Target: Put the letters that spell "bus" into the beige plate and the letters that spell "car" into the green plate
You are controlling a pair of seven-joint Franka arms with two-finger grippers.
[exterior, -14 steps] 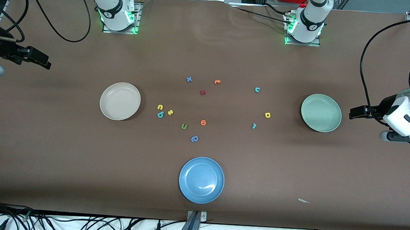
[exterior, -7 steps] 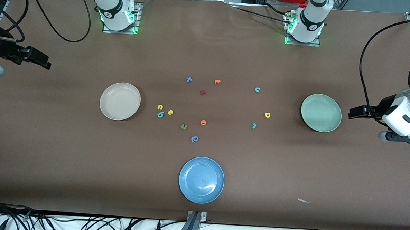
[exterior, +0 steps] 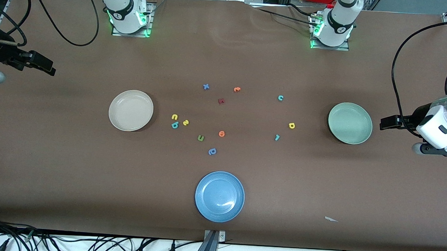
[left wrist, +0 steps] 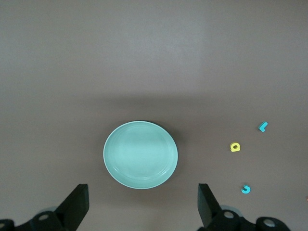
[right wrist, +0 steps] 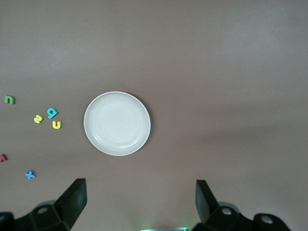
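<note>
Surface: brown table (exterior: 74, 164), foam letters scattered mid-table, none in plates.
Left gripper (left wrist: 141, 211): spread wide, empty, above round sage-green plate (left wrist: 140, 154).
Right gripper (right wrist: 139, 204): spread wide, empty, above round cream-beige plate (right wrist: 117, 123).

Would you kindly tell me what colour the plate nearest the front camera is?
The plate is blue, plain and unpatterned; it shows best in the front view.
</note>
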